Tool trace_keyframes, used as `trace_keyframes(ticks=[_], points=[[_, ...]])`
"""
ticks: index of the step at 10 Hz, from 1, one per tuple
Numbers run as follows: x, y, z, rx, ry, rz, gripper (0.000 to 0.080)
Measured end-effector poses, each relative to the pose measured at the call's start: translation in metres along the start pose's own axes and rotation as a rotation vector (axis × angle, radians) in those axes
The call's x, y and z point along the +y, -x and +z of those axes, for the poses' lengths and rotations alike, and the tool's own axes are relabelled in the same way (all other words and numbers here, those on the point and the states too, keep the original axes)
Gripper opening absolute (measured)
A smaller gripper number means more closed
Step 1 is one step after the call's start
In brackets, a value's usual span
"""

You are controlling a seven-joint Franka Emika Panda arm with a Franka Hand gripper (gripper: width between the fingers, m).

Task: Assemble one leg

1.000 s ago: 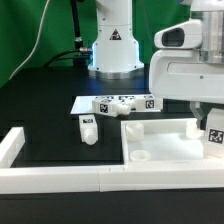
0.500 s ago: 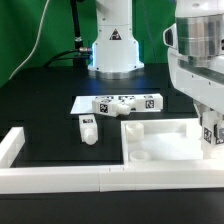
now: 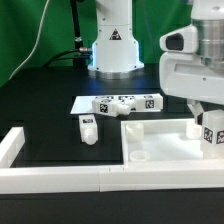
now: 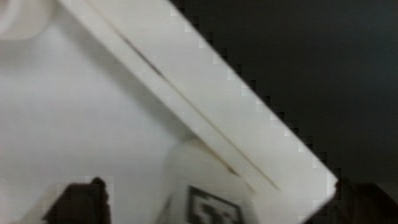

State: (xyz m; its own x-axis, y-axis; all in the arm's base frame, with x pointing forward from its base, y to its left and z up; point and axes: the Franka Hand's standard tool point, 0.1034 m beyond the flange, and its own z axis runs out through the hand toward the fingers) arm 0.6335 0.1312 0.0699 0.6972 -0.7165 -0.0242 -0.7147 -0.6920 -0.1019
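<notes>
The two-finger gripper hangs at about three o'clock in the exterior view, over the near right corner of the large flat white square panel with a raised rim, probably so the small white plastic stubby leg post with a black-and-white square marker tag meets its corner mount upright. Its fingers appear open around that leg (in the wrist view the tagged post sits between the dark fingertips). Another like post lies at nine o'clock on the black table.
</notes>
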Motion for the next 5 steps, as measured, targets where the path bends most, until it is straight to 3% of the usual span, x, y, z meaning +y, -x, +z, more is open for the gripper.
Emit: trace_keyframes(ticks=[3, 5], points=[[0.005, -0.002, 0.001, 0.012, 0.011, -0.268, 0.0647], [0.005, -0.011, -0.002, 0.032, 0.038, -0.653, 0.0648]])
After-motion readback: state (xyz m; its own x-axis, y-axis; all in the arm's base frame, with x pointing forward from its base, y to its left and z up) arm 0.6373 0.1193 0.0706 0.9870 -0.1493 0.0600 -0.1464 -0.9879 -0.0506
